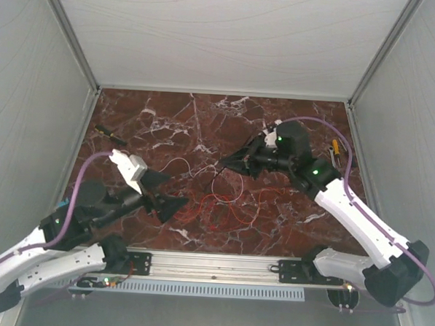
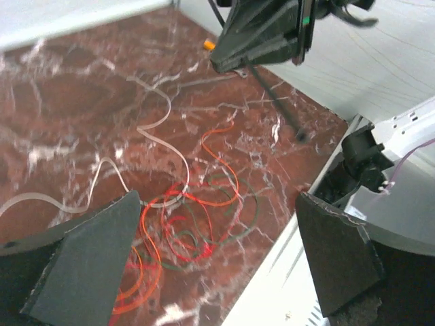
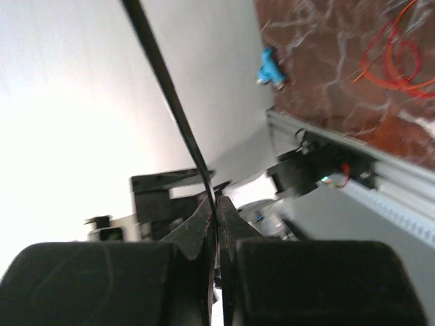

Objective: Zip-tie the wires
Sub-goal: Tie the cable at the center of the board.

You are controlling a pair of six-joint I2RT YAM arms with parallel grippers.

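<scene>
The wires (image 1: 226, 206), thin red, orange and white loops, lie on the marble table mid-front. My left gripper (image 1: 163, 191) hangs open just left of them, nothing between its fingers. In the left wrist view the wires (image 2: 194, 221) lie on the table between and beyond its wide-apart fingers (image 2: 88, 265). My right gripper (image 1: 228, 163) is raised behind the loops, shut on the zip tie (image 2: 275, 102), a thin black strip slanting down from its tips. In the right wrist view the zip tie (image 3: 163, 81) runs up from the closed right gripper (image 3: 219, 207); the wires (image 3: 397, 58) show top right.
A yellow-handled screwdriver (image 1: 336, 149) lies at the table's right edge. A small dark tool (image 1: 111, 134) lies far left. A metal rail (image 1: 212, 265) runs along the near edge. Grey enclosure walls (image 1: 32, 87) close in both sides and the back. A blue piece (image 3: 270, 68) sits by the left wall.
</scene>
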